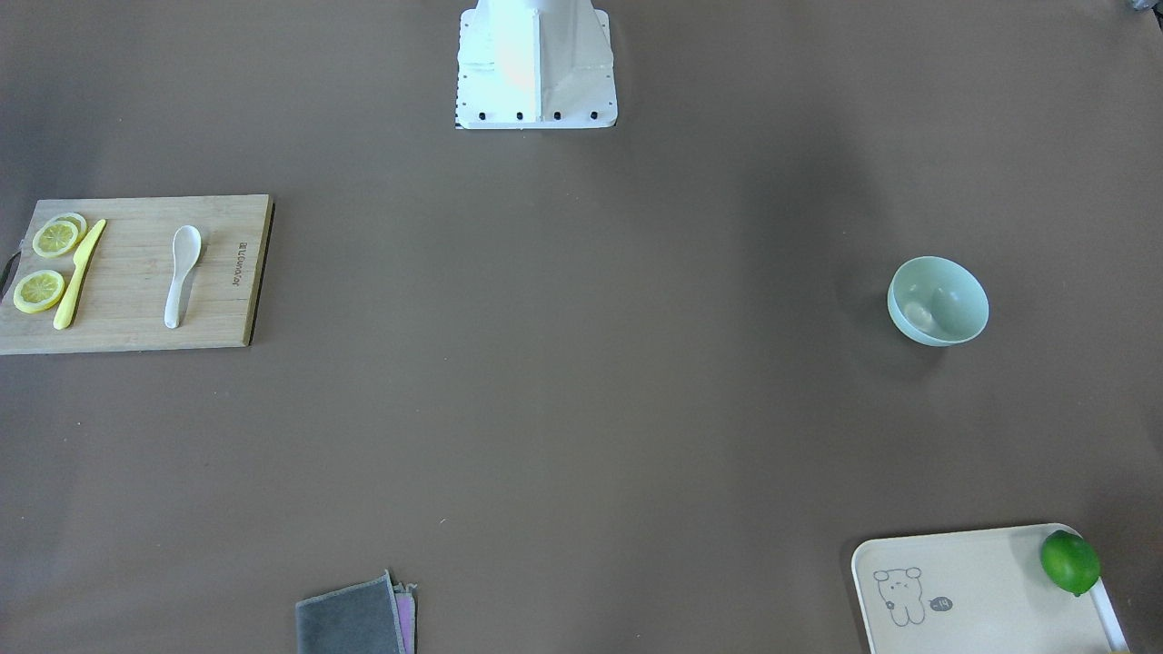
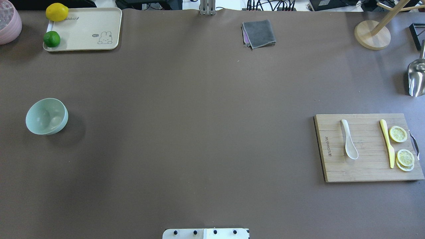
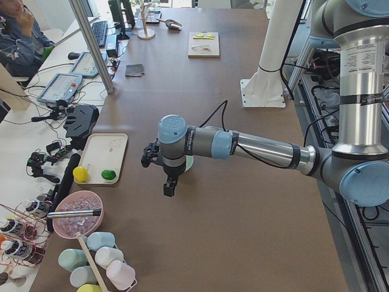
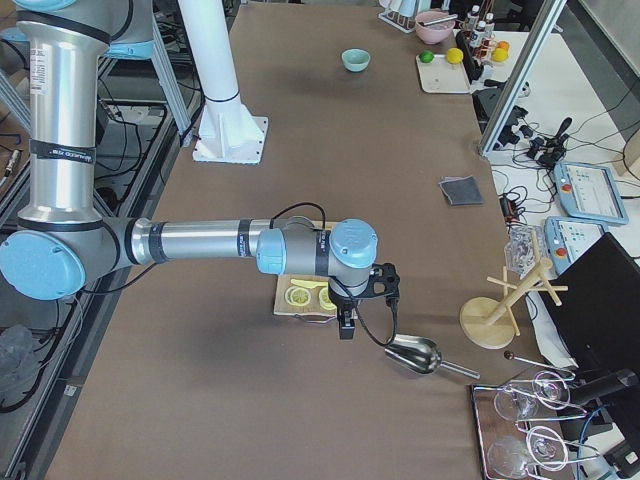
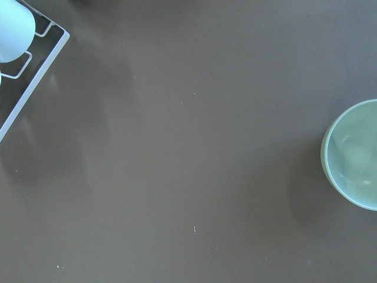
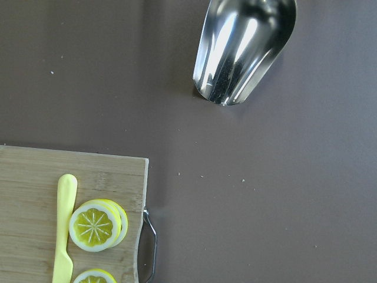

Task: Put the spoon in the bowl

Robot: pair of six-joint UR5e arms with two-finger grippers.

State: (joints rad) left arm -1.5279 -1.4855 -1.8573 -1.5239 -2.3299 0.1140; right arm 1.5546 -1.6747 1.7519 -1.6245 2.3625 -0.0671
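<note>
Left arm point(image 3: 261, 151) outstretched (claw point(image 3: 168, 192) down)

Count on the brown worktop point(image 2: 199, 132): one small white soup spoon point(image 2: 349, 139); one round mint-green bowl point(image 2: 46, 116); one rectangular bamboo cutting board point(image 2: 368, 159); one slim yellow plastic knife point(image 2: 387, 142); three round lemon slices point(image 2: 397, 134), two of them overlapping; one cream rectangular tray point(image 2: 83, 23) with a rabbit drawing; one whole yellow lemon point(image 2: 56, 12); one green lime point(image 2: 51, 39); one shiny steel scoop point(image 2: 416, 78); one pink ribbed bowl point(image 2: 8, 21), partly out of frame; one round-based wooden stand point(image 2: 372, 35); one folded grey cloth point(image 2: 259, 33) with a purple layer beneath, number of cloths unclear.
</note>
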